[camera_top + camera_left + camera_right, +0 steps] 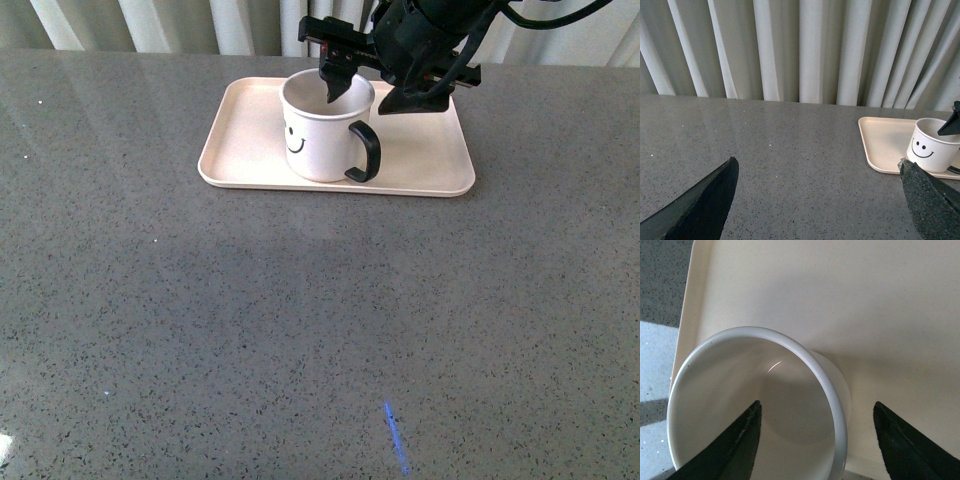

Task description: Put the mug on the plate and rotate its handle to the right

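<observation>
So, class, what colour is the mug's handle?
Glossy black handle against the cream mug; clearest in the front view.

One cream-white cylindrical mug [318, 140] with one glossy black loop handle [366, 150], one flat pale pink-beige rectangular tray [430, 165], one speckled grey tabletop [300, 330], and two black grippers: left gripper [817, 161], right gripper [360, 100]
</observation>
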Robot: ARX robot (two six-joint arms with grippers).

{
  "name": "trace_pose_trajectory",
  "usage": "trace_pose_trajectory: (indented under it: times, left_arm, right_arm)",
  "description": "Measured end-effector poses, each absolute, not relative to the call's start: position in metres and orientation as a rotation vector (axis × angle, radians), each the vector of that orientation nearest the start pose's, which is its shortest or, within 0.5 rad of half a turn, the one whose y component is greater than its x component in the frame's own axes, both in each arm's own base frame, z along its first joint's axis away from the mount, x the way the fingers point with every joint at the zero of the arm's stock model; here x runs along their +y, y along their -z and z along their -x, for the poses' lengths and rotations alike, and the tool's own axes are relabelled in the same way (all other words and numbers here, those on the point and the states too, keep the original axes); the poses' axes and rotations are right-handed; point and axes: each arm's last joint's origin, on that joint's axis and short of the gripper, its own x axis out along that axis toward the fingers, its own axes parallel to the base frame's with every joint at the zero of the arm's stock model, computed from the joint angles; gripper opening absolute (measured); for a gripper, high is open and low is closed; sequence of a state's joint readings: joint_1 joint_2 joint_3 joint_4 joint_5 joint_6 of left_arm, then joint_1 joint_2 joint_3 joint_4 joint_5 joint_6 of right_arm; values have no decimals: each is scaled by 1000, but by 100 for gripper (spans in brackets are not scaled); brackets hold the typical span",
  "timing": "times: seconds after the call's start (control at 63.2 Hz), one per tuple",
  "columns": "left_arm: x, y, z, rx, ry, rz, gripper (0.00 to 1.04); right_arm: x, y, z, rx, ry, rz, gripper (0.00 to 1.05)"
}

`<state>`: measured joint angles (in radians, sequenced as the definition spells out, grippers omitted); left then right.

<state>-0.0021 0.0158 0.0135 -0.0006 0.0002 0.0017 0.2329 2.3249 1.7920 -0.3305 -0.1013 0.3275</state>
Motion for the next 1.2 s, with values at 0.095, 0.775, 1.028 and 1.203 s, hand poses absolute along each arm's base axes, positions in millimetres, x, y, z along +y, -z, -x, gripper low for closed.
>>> trace_pose_trajectory:
  times: [0.095,0.775,1.028,1.203]
  left_arm:
    - [0,-167,-98,2,2,-2,96]
    - [0,-167,-98,3,2,-2,96]
    - [0,-167,-98,2,2,-2,95]
    - [0,-167,-98,2,2,-2,95]
  right_arm:
    - [119,-149,-490,913,-165,-249,39]
    - [98,-196,-523,902,-314,-57,2]
    - [105,-187,-532,922,-471,136,2]
    - [108,-185,-540,926,-532,201,2]
